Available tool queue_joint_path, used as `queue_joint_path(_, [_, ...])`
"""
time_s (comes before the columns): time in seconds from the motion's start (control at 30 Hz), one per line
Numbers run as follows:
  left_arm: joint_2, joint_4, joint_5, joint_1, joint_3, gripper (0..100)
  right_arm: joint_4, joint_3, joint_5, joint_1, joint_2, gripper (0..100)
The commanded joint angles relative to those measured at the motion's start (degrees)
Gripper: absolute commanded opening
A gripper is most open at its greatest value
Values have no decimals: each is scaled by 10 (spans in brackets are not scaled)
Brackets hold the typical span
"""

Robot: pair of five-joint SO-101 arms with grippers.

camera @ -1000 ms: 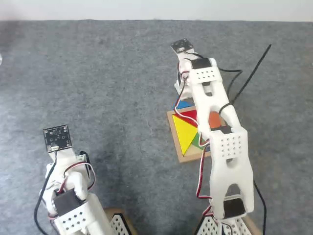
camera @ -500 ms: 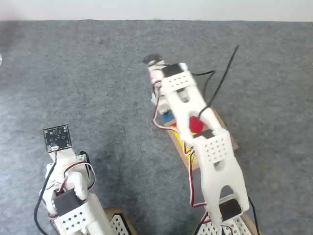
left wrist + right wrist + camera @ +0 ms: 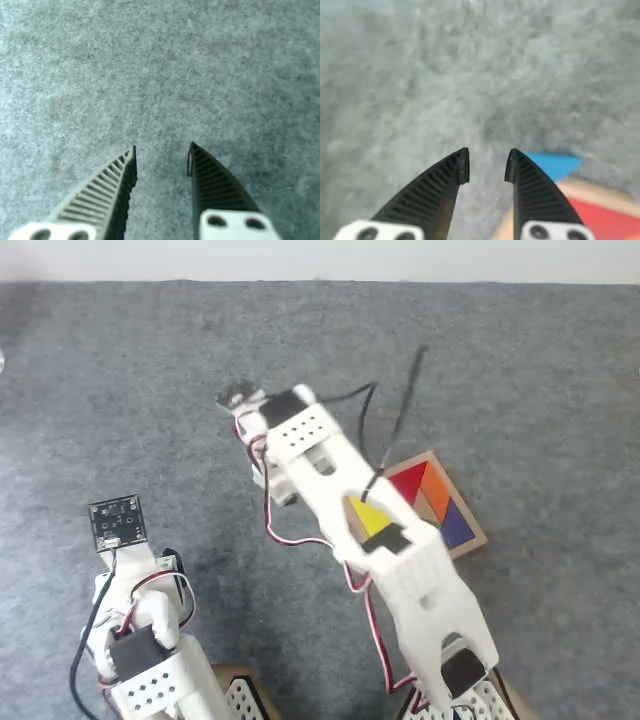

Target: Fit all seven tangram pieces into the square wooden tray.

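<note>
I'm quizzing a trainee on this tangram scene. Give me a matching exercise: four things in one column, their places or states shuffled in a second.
Things
1. left gripper
2. yellow piece
3. purple piece
4. red piece

Places or states
A. in the tray, by its corner farthest from the arms' bases
B. partly under the right arm
C. open over bare carpet
D. next to the orange piece, by the tray's right-hand corner in the high view

Pairs: 1-C; 2-B; 3-D; 4-A
</note>
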Motion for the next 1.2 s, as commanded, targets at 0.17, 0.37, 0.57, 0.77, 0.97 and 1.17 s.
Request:
queue_joint_path(0.17, [-11,2,4,-1,-2,169,65,66,75,45,-188,138])
queue_joint_path(0.37, [-11,3,4,-1,-2,169,80,116,426,46,-199,251])
queue_joint_path(0.57, [-11,3,4,-1,-2,169,51,131,579,55,-175,274])
queue_joint_path(0.77, [-11,3,4,-1,-2,169,38,134,625,31,-120,274])
queue_joint_path(0.97, [-11,3,4,-1,-2,169,12,134,627,41,-87,274])
queue_joint_path(1.17, [-11,3,4,-1,-2,169,7,133,644,59,-71,274])
